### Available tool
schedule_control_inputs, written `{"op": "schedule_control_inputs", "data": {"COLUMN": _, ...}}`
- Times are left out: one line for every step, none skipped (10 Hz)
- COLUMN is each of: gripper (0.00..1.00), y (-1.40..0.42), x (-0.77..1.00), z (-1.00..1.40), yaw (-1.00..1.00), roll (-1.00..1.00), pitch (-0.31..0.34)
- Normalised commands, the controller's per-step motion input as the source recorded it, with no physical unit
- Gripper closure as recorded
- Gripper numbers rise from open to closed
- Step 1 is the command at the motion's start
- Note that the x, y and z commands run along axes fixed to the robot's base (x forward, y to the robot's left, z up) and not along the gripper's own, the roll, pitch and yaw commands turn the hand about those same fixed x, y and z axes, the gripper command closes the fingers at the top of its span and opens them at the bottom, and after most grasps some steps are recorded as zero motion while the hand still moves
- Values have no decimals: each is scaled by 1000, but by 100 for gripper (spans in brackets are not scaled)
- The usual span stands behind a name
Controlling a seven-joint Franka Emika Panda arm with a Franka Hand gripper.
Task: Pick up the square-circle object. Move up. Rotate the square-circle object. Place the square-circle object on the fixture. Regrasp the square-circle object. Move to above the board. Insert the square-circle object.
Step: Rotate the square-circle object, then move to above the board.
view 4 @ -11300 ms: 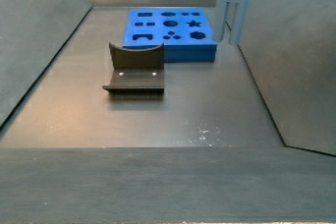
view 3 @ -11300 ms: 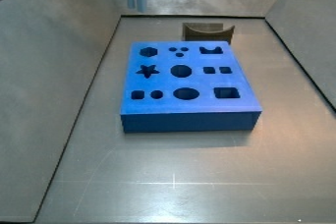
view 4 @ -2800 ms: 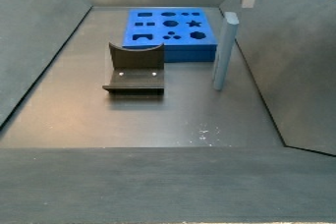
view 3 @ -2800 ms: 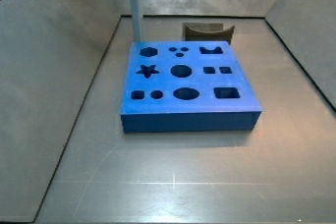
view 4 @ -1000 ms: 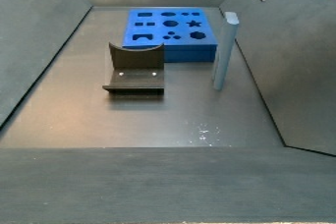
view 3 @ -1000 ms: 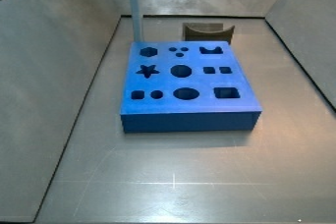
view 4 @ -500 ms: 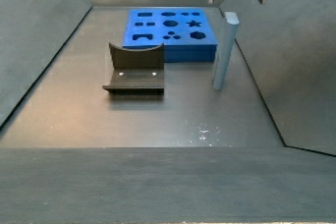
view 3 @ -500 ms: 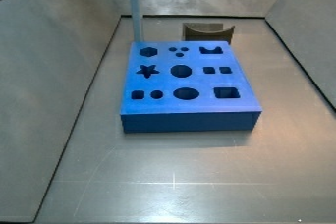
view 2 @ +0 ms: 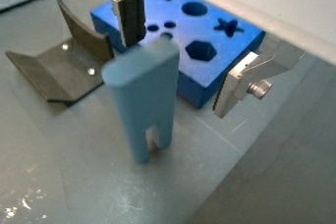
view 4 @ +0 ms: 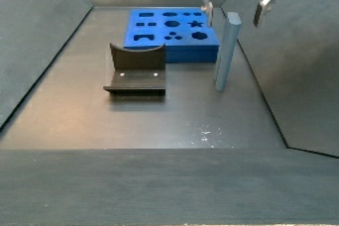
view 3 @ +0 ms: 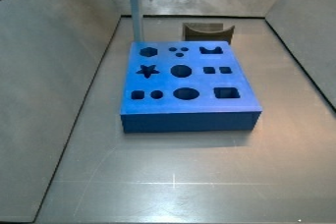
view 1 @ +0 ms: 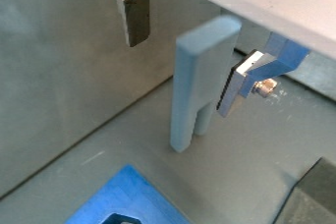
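Pincer (view 1: 184, 39) hangs above the long slim grey-blue bar (view 1: 195, 90), fingers (view 1: 136, 16) spread wide either side of its top, not touching. Bar stands upright on the grey floor just beside the bright-blue board (view 4: 172, 34); dark notched fixture (view 4: 135, 68) nearby (arm mostly cropped out in both side views).

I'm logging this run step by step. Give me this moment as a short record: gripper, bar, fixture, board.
gripper: open, above the bar's top, one finger on each side, not touching
square-circle object: standing upright on the floor beside the board, not held
fixture: on the floor, nothing on it
board: flat on the floor, all visible cut-outs unfilled
stage: pick-up not yet done
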Motion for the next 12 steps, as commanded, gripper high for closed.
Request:
{"op": "schedule_control_inputs", "data": {"gripper": 0, "y": -4, "x": 21, "z": -363, "yaw": 25, "roll": -93, "pitch": -57}}
{"op": "schedule_control_inputs", "data": {"gripper": 0, "y": -7, "x": 21, "z": -189, "yaw": 23, "roll": -98, "pitch": -55}}
{"op": "schedule_control_inputs", "data": {"gripper": 100, "y": 0, "x": 0, "z": 0, "yaw": 22, "roll": -102, "pitch": -55}}
{"op": "schedule_control_inputs", "data": {"gripper": 100, "y": 22, "x": -63, "z": 1000, "yaw": 76, "roll": -42, "pitch": 184}}
{"op": "schedule_control_inputs", "data": {"gripper": 100, "y": 22, "x": -64, "z": 1000, "yaw": 76, "roll": -42, "pitch": 189}}
{"op": "schedule_control_inputs", "data": {"gripper": 100, "y": 21, "x": -58, "z": 1000, "yaw": 65, "roll": -33, "pitch": 163}}
{"op": "schedule_control_inputs", "data": {"gripper": 100, "y": 20, "x": -53, "z": 1000, "yaw": 55, "roll": -23, "pitch": 142}}
{"op": "schedule_control_inputs", "data": {"gripper": 100, "y": 20, "x": -49, "z": 1000, "yaw": 45, "roll": -9, "pitch": 116}}
{"op": "schedule_control_inputs", "data": {"gripper": 100, "y": 20, "x": -46, "z": 1000, "yaw": 38, "roll": 1, "pitch": 103}}
{"op": "schedule_control_inputs", "data": {"gripper": 100, "y": 20, "x": -44, "z": 1000, "yaw": 33, "roll": 8, "pitch": 93}}
{"op": "schedule_control_inputs", "data": {"gripper": 100, "y": 19, "x": -42, "z": 1000, "yaw": 24, "roll": 19, "pitch": 81}}
{"op": "schedule_control_inputs", "data": {"gripper": 100, "y": 20, "x": -37, "z": 1000, "yaw": 20, "roll": 30, "pitch": 79}}
